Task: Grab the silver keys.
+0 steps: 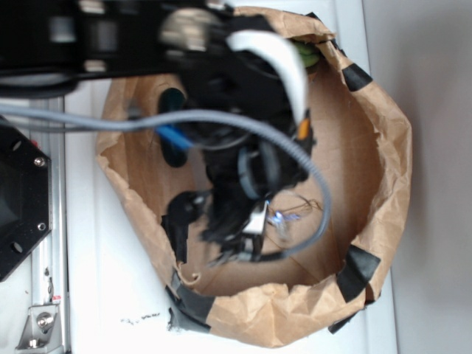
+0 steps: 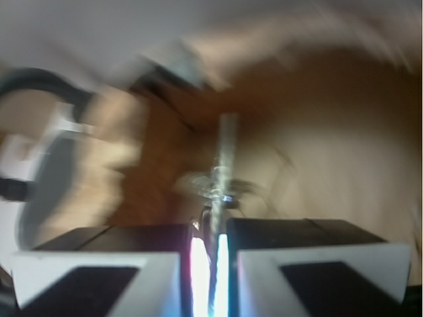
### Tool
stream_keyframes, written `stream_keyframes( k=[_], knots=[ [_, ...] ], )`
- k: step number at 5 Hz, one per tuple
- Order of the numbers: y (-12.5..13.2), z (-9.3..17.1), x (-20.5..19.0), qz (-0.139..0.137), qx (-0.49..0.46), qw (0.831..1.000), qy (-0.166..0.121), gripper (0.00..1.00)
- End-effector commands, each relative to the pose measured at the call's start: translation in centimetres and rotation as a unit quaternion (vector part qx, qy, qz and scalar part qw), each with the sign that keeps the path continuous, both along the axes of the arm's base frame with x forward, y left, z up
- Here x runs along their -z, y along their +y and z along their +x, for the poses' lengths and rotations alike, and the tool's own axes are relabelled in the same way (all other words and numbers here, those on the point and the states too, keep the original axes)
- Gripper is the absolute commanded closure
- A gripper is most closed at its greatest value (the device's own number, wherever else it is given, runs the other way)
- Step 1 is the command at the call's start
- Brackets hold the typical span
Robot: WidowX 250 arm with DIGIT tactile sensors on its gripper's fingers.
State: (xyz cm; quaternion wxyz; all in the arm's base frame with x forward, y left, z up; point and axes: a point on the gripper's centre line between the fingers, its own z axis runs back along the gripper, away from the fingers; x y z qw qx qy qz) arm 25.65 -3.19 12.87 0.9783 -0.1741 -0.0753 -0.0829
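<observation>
**Gripper closed on the silver keys inside the paper-walled bin**

At nine o'clock in the exterior view a black robot base (image 1: 18, 199) sits on the white table (image 1: 110, 295). To its right stands the brown paper bin (image 1: 383, 147), its rim patched with black tape (image 1: 358, 265). A dark oblong case (image 1: 173, 125) lies inside near the ten o'clock wall, partly hidden by the arm. The arm reaches in from ten o'clock, a grey cable (image 1: 221, 122) looping across it.

The gripper (image 1: 254, 228) is near the bin's centre — its jaws drawn nearly together in the wrist view, with only a thin bright slit between them. The silver keys (image 2: 221, 185) are pinched there: one blade stands upright toward twelve o'clock from the jaws, the ring and other blades splayed just above them. In the exterior view the keys glint at the gripper's three o'clock side.
</observation>
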Motion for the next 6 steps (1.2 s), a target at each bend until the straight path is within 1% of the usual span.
stream_keyframes(
  k=[1, 2, 3, 4, 5, 6],
  knots=[
    [-0.8, 1.3, -2.2, 0.003, 0.026, 0.999, -0.024, 1.0],
    [-0.9, 1.0, -2.4, 0.01, 0.024, 0.999, -0.042, 1.0],
    [-0.4, 1.1, -2.8, 0.031, -0.01, 0.997, -0.064, 1.0],
    [0.3, 0.8, -3.3, 0.044, -0.045, 0.997, -0.048, 1.0],
    [0.5, 0.5, -3.4, 0.058, -0.063, 0.995, -0.041, 1.0],
    [0.6, 0.3, -3.2, 0.079, -0.093, 0.992, -0.018, 1.0]
  ],
)
